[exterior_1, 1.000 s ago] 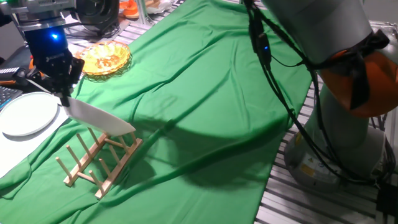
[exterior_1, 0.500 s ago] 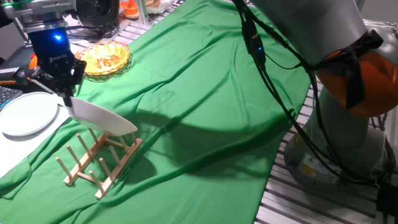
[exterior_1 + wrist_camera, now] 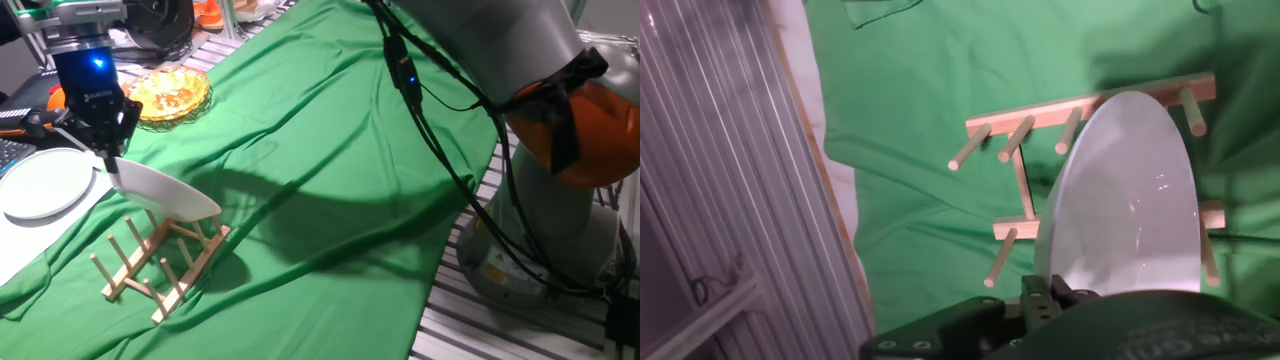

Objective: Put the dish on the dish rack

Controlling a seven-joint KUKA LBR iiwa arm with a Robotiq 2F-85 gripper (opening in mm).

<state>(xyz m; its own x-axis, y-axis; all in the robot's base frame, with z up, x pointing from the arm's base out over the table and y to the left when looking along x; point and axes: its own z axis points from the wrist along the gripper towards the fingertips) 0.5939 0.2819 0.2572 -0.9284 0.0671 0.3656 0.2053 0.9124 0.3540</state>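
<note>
So I've got the gripper [image 3: 108, 158] clamped on the edge of the dish [image 3: 168, 192], holding it tilted and hanging just above the far end of the dish rack [image 3: 160, 258], which sits on the green cloth [image 3: 340, 190] at the near left of the table. In the hand view the dish [image 3: 1125, 200] covers the right part of the dish rack [image 3: 1040, 125], and a few pegs [image 3: 1016, 138] stick out to its left, so I figure I'm roughly over a slot but not seated in one. To do this step well I'd stand the plate up closer to vertical, line its lower edge up with a gap between two peg rows, and ease down slowly so the rim slides between pegs instead of landing on top of them. The rack looks light, so a sideways shove would probably skid it. I'd only let go once both rails take the weight. The paler plate [image 3: 42, 182] and the orange glass dish [image 3: 168, 94] sit off to the far left, out of the way.
</note>
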